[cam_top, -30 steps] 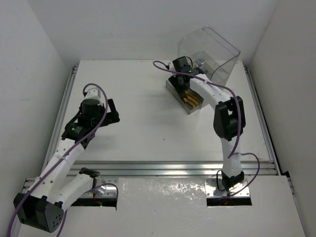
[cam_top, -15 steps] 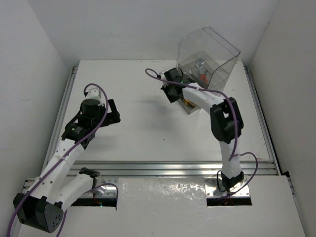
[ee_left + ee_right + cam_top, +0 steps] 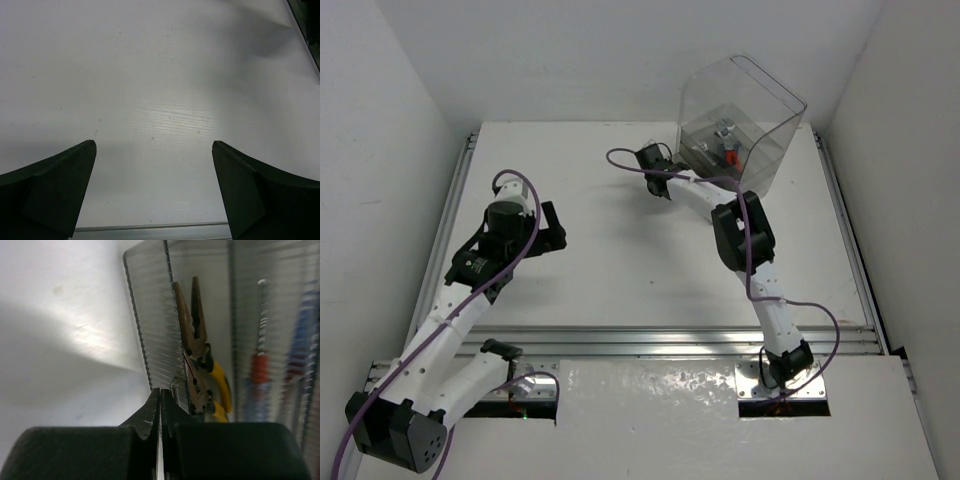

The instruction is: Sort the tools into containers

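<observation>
My right gripper (image 3: 160, 393) is shut, its tips against the near edge of a ribbed clear tray (image 3: 152, 315). Nothing shows between the fingers. In the tray lie yellow-handled pliers (image 3: 196, 342); a red-handled screwdriver (image 3: 257, 374) and a blue-handled one (image 3: 300, 347) show blurred further right. In the top view this gripper (image 3: 665, 170) sits at the left foot of the tall transparent box (image 3: 750, 105), with small tools (image 3: 725, 150) visible inside. My left gripper (image 3: 153, 145) is open over bare table, far left of the box (image 3: 548, 228).
White walls close in the table on three sides. A metal rail (image 3: 660, 340) runs along the near edge and shows at the bottom of my left wrist view. The right arm's purple cable (image 3: 620, 158) loops left of its wrist.
The right gripper went from part open to shut and swung left, off the top of the tray. The tray that stuck out in front of the box now lies under it. Left arm unchanged.
</observation>
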`<state>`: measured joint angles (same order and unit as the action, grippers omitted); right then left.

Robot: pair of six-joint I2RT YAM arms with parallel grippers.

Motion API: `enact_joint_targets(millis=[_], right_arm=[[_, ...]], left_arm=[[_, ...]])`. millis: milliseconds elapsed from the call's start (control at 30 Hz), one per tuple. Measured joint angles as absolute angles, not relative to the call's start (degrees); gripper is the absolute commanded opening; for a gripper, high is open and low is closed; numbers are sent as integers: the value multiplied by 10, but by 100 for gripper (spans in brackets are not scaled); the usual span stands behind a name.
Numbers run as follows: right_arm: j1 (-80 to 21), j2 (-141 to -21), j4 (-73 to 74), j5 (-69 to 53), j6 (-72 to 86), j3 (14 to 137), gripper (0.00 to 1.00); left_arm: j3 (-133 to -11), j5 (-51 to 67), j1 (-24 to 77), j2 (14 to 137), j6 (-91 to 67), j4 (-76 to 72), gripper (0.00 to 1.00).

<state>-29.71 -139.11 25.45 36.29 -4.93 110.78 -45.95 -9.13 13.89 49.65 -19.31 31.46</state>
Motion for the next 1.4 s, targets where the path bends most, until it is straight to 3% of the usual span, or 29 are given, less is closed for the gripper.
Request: enact_joint_targets(millis=[200,600,700,733,800,867,1000,1200,1400], right_arm=[[-289,-1431,217,452,-107,1125,0],[-271,-1434,181,482,-152,1122,0],[-271,-1431,206,460,-132,1122,11],[-272,-1425,220,431,-124,1119,29],[-273,-1390,249,366,-95,1081,45],[-278,-1318,255,288,-56,999,56],[-306,-1061,246,173,28,782,97],[-330,-670,225,152,112,620,99],[-324,-440,333,245,166,536,99]], left_arm=[[-459,-85,146,495,-193,314,100],[-458,-85,158,494,-191,313,100],[-458,-86,158,494,-191,313,100],[-458,-89,158,494,-191,313,100],[-458,-101,158,494,-193,314,100],[-459,-129,158,493,-200,320,100],[-459,-195,154,473,-218,344,100],[-466,-244,133,394,-224,349,100],[-467,-292,131,323,-220,350,100]])
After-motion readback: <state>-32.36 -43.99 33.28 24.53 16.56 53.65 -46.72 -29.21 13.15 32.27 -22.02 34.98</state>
